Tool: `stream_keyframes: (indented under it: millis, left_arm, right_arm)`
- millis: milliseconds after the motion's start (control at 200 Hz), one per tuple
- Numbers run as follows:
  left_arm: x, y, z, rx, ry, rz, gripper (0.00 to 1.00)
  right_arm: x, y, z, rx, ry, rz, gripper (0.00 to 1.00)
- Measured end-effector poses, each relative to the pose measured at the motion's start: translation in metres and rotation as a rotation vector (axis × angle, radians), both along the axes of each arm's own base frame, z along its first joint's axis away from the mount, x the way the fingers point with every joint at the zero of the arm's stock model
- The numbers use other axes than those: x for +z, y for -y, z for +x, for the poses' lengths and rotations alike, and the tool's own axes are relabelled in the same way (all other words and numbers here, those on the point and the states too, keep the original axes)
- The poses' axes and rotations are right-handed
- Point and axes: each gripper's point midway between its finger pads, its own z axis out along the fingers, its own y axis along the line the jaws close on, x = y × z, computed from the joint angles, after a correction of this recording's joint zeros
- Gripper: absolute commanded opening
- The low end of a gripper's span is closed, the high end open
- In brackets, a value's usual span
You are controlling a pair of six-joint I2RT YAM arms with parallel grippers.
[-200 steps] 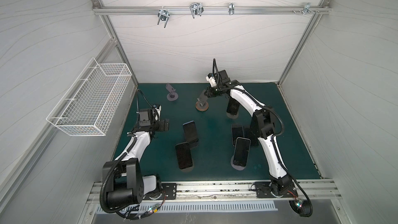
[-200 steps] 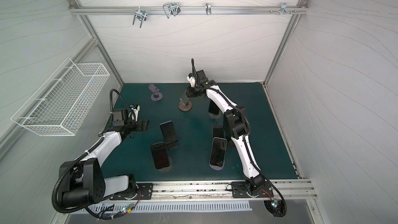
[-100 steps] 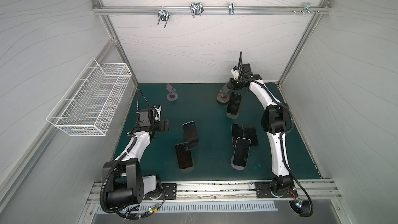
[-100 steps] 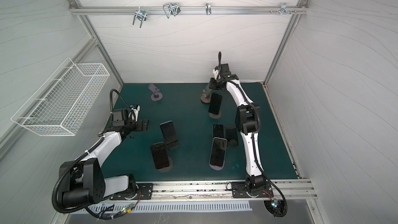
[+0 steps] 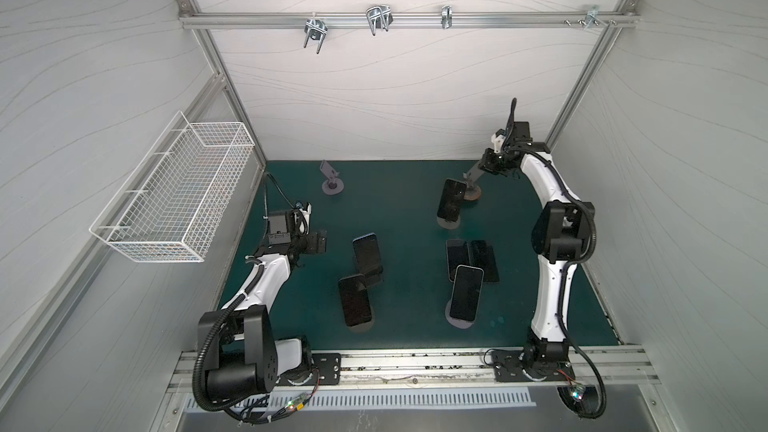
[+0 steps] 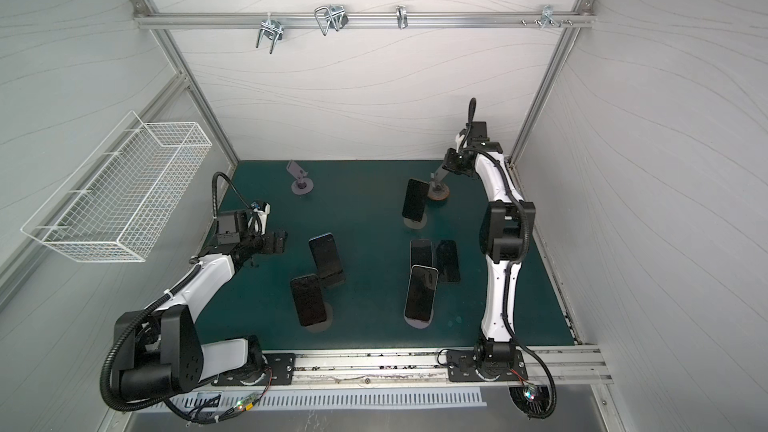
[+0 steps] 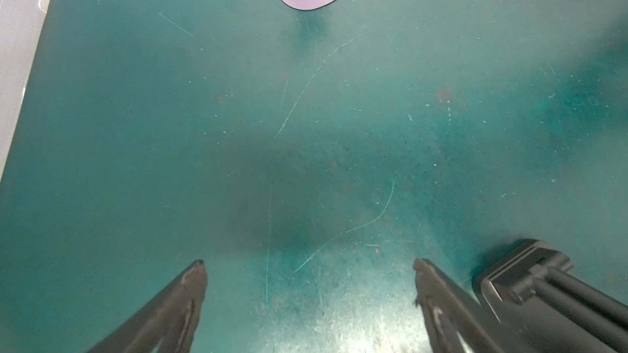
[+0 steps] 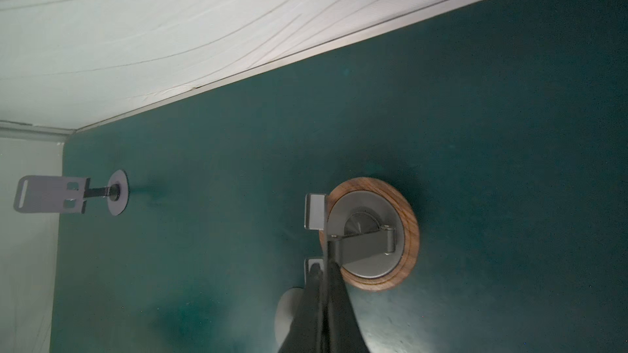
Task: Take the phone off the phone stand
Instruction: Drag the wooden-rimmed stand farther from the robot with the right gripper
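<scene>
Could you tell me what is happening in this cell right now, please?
The right gripper is shut on the plate of an empty wood-based stand at the back of the mat. The left gripper hangs open over bare mat, holding nothing. Several phones sit on stands, among them the front phone; two flat phones lie just behind it.

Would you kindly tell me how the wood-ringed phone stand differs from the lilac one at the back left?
The wood-ringed stand has a wooden ring round its grey base; the lilac stand has a plain flat base. The right pincer is shut on the wood-ringed stand's plate; the lilac stand stands free. Both hold no phone.
</scene>
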Motion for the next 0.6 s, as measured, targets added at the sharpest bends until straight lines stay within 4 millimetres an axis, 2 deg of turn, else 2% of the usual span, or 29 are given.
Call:
stream_keyframes:
  millis: [180, 270, 350, 600]
  left_arm:
    - [0.0, 0.0, 0.0, 0.0, 0.003, 0.0, 0.96]
    - [0.002, 0.0, -0.001, -0.001, 0.008, 0.0, 0.96]
    - [0.003, 0.001, -0.001, -0.002, 0.011, 0.0, 0.96]
    - [0.003, 0.001, -0.001, -0.003, 0.011, -0.001, 0.96]
  right_arm:
    - [-0.002, 0.057, 0.0, -0.086, 0.001, -0.035, 0.0]
    - [-0.002, 0.074, 0.0, -0.108, 0.004, -0.051, 0.0]
    - [-0.003, 0.079, 0.0, -0.109, 0.006, -0.07, 0.0]
    - [-0.014, 0.077, -0.004, -0.087, -0.017, -0.076, 0.0]
